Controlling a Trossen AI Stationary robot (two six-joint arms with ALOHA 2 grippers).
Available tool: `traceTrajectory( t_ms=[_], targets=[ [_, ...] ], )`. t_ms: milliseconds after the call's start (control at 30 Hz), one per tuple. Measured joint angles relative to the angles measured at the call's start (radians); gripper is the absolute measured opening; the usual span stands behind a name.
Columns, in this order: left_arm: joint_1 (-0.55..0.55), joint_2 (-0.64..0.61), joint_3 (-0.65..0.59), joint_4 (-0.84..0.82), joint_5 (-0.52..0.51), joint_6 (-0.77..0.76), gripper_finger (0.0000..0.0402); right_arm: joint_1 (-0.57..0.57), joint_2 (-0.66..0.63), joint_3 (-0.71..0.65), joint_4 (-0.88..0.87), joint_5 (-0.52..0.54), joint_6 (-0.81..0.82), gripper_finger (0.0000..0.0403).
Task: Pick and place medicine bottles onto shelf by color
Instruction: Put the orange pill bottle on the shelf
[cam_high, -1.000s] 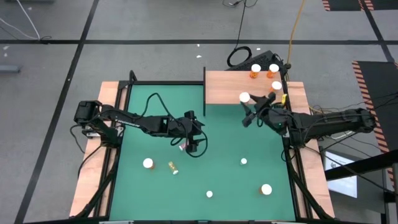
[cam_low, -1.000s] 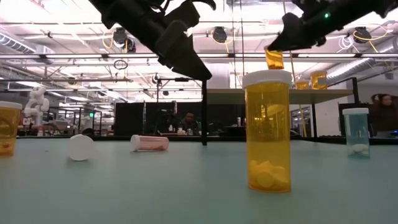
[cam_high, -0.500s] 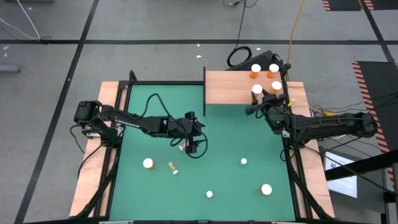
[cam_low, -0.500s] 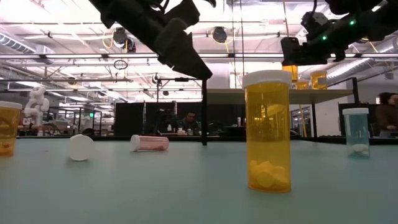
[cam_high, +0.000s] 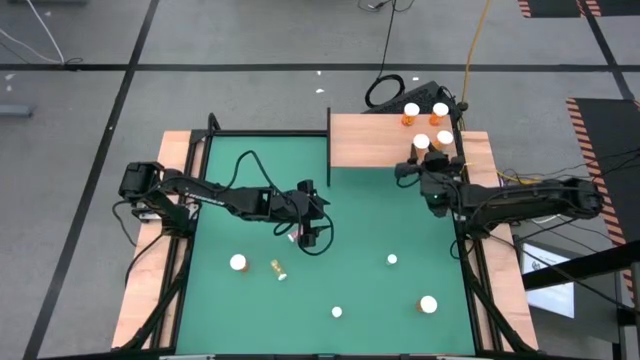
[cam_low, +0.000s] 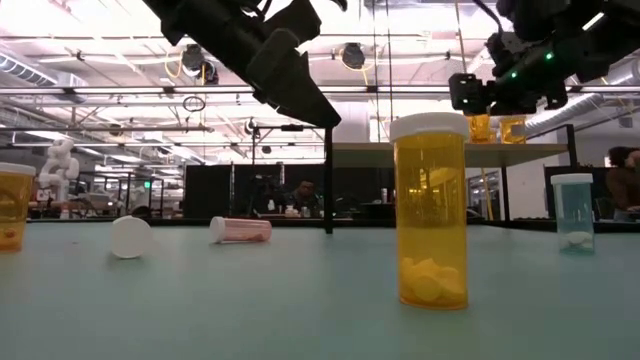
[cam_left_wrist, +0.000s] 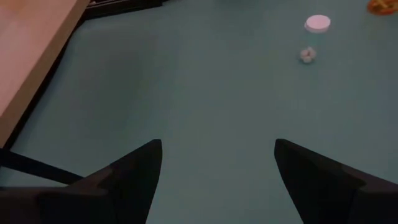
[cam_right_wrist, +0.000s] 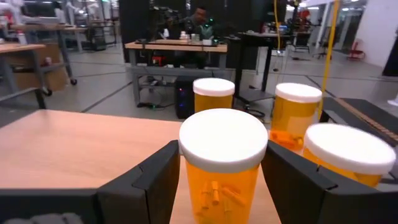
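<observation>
Orange translucent white-capped medicine bottle (cam_right_wrist: 222, 163) | clamped in my right gripper (cam_high: 418, 160), over light-brown wooden shelf (cam_high: 365, 140) at worktop's one o'clock | step: placing | next: lower, release beside three orange bottles (cam_high: 411, 112) | left gripper (cam_left_wrist: 214, 171) open, empty, mid-mat
</observation>
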Motion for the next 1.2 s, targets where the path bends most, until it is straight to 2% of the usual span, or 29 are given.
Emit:
traceTrajectory(
  t_ms=[267,667,1000,1200],
  targets=[
    [0.0,0.0,0.0,0.001,0.0,-0.004,0.0315,-0.057,0.038,0.0,0.102,-0.021,0.014,0.0208],
    [0.0,0.0,0.0,0.002,0.0,-0.006,0.0315,-0.142,0.076,0.0,0.133,-0.175,0.058,0.0208],
    [0.0,0.0,0.0,0.001,0.0,-0.002,0.0315,-0.149,0.094,0.001,0.141,-0.174,0.047,0.0209],
    [0.0,0.0,0.0,0.001,0.0,0.0,0.0315,-0.149,0.095,0.001,0.17,-0.174,-0.004,0.0246]
  ],
)
